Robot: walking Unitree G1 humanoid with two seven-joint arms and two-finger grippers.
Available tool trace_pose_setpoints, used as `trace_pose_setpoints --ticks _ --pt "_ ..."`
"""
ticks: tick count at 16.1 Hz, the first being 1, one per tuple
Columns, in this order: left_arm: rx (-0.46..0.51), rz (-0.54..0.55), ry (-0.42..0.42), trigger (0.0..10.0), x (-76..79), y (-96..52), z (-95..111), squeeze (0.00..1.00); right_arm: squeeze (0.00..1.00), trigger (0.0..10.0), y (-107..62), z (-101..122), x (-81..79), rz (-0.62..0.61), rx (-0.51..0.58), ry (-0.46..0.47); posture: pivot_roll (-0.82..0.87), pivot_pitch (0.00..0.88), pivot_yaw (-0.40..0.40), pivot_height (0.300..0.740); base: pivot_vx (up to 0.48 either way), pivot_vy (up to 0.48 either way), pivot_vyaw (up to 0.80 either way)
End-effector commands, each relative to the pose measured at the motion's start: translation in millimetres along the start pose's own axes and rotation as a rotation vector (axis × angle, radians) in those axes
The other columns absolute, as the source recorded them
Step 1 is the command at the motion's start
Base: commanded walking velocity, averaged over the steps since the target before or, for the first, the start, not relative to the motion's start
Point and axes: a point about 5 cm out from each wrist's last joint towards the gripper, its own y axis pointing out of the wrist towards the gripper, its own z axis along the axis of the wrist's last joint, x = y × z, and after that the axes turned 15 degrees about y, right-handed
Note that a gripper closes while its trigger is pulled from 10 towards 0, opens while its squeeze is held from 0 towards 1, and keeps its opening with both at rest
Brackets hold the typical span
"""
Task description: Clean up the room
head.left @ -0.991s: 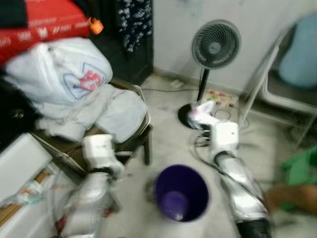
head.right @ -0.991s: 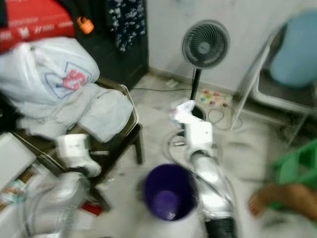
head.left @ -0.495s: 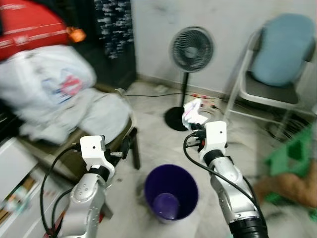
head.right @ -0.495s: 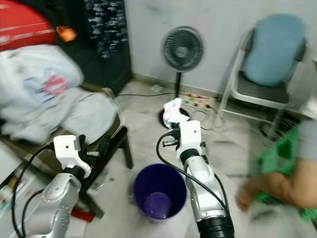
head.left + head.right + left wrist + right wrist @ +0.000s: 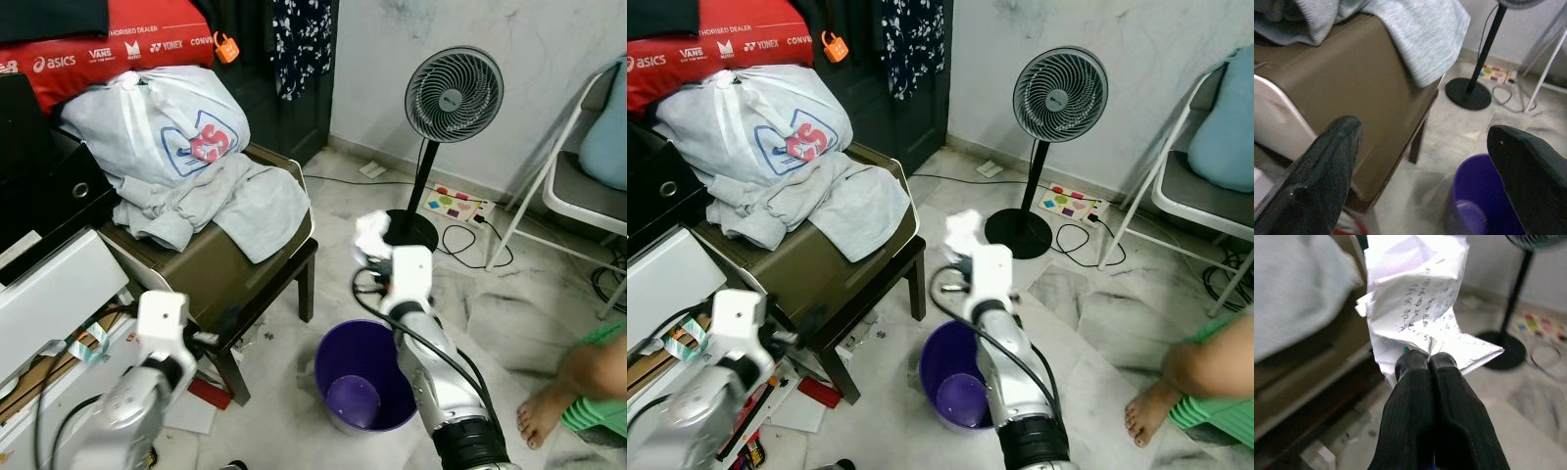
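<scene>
My right gripper (image 5: 1427, 361) is shut on a crumpled white paper (image 5: 1415, 298) with handwriting on it. In the eye views that paper (image 5: 370, 238) is held up above and just beyond the far rim of a purple bin (image 5: 338, 345) that stands on the floor. The bin holds nothing that I can make out. My left gripper (image 5: 1420, 147) is open and holds nothing; it hangs beside the brown chair (image 5: 1352, 83), left of the bin (image 5: 1484, 196).
The brown chair (image 5: 211, 259) carries grey clothes (image 5: 220, 196) and a white bag (image 5: 157, 122). A standing fan (image 5: 453, 96), a power strip (image 5: 456, 206) and cables lie behind. A folding chair (image 5: 578, 186) and a person's foot (image 5: 537, 416) are at the right. White panels (image 5: 49, 299) lie at the left.
The camera has swung about and the picture has sharpened. My right gripper still holds the paper above the bin. The left gripper stays open beside the chair.
</scene>
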Motion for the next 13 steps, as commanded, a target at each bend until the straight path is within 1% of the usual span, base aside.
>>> trace_pose_setpoints --ticks 1,2,3,4,5,6,7,8,9,10,12,13 --pt "-0.004 0.003 0.029 10.0 -9.2 -6.7 1.8 0.00 0.00 10.0 0.5 -4.6 8.8 -0.067 -0.020 0.018 0.09 0.176 0.016 0.740 0.000 0.000 0.00" --pt "-0.026 0.002 0.048 10.0 -18.8 -13.9 -1.4 0.00 0.00 10.0 -2.1 -12.2 19.2 -0.154 -0.043 0.006 0.09 0.185 0.037 0.740 0.000 0.000 0.00" --pt "-0.036 -0.001 0.064 10.0 -23.8 -15.7 -2.1 0.00 0.00 10.0 -4.2 -17.8 26.7 -0.212 -0.065 0.009 0.09 0.186 0.046 0.740 0.000 0.000 0.00" --pt "-0.036 -0.006 0.071 10.0 -25.2 -15.8 -1.8 0.00 0.00 10.0 -5.5 -20.5 29.0 -0.232 -0.072 0.016 0.08 0.190 0.065 0.740 0.000 0.000 0.00" --pt "-0.034 -0.022 0.081 10.0 -26.4 -13.1 0.1 0.00 0.00 10.0 -7.9 -27.8 33.2 -0.266 -0.098 0.026 0.08 0.194 0.086 0.740 0.000 0.000 0.00" --pt "-0.019 -0.040 0.093 10.0 -25.7 -6.2 5.9 0.00 0.00 10.0 -9.2 -34.6 36.4 -0.294 -0.115 0.069 0.08 0.197 0.106 0.740 0.000 0.000 0.00" --pt "0.000 -0.052 0.100 10.0 -25.0 -2.3 11.9 0.00 0.00 10.0 -8.7 -37.4 38.0 -0.306 -0.120 0.085 0.08 0.201 0.115 0.740 0.000 0.000 0.00" --pt "0.009 -0.056 0.101 10.0 -25.1 -1.5 14.5 0.00 0.00 10.0 -8.7 -38.3 38.4 -0.312 -0.119 0.091 0.08 0.205 0.121 0.740 0.000 0.000 0.00" --pt "0.023 -0.066 0.109 10.0 -27.4 -0.9 19.9 0.00 0.00 10.0 -6.4 -40.6 37.9 -0.317 -0.125 0.128 0.09 0.214 0.128 0.740 0.000 0.000 0.00" --pt "0.025 -0.069 0.110 10.0 -29.1 -2.0 21.0 0.00 0.00 10.0 -4.0 -41.4 37.3 -0.317 -0.134 0.131 0.10 0.219 0.130 0.740 0.000 0.000 0.00" --pt "0.016 -0.077 0.118 10.0 -31.4 -8.9 19.5 0.00 0.00 10.0 1.4 -43.0 37.3 -0.334 -0.159 0.114 0.11 0.232 0.131 0.740 0.000 0.000 0.00" --pt "0.007 -0.077 0.130 10.0 -30.9 -14.2 17.2 0.00 0.00 10.0 3.7 -46.4 37.6 -0.346 -0.191 0.094 0.13 0.237 0.131 0.740 0.000 0.000 0.00"
